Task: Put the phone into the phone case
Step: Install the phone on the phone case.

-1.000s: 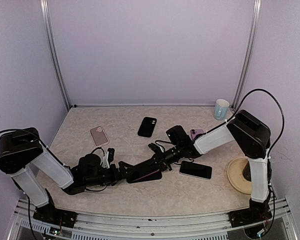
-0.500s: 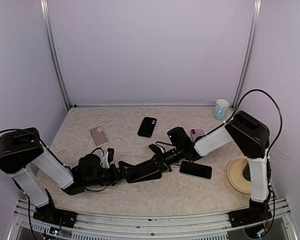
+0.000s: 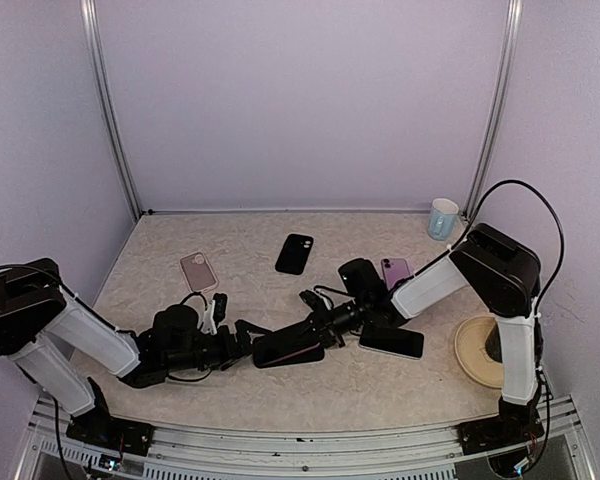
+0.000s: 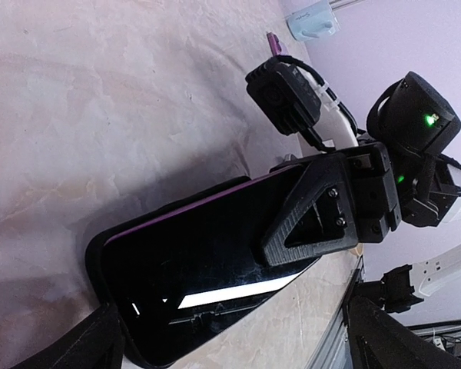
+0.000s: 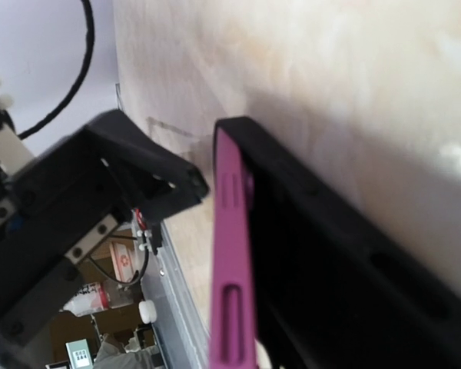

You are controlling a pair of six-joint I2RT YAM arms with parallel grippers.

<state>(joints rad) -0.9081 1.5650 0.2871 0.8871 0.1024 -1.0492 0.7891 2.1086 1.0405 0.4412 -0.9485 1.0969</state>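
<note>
Pale worktop (image 3: 240,240) held the phone (image 5: 230,254) in its case (image 5: 330,231); right jaws seemingly pinched the phone, left jaws gaped empty.

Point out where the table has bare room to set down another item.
Bare: the back strip between the black case and mug; the front strip between the flat black phone and near rail. Crowded: the middle, where left hand and right hand meet at the cased phone.
</note>
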